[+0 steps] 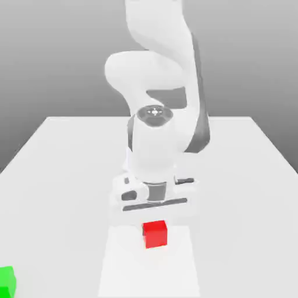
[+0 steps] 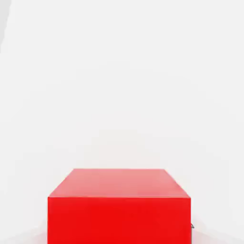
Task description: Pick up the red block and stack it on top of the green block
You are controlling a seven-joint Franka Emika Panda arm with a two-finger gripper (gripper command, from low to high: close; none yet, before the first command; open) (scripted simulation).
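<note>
One arm, two cubes, one white table [image 1: 52, 174]. Exterior view: the red block [image 1: 155, 233] sits at lower centre of the frame, directly under the gripper [image 1: 155, 216], whose fingers are drawn in almost fully; whether they truly pinch the cube cannot be made out here, though the placement suggests a grasp. The green block [image 1: 6, 281] lies at the lower left corner, well apart from the red one. Hand view: the red block [image 2: 119, 205] fills the lower centre, square to the camera, table beyond it. Step in hand, by judgement: securing the grasp. Advice: confirm a centred, level hold before lifting straight up; rise clear of the table, then carry across to the green cube without tilting.
</note>
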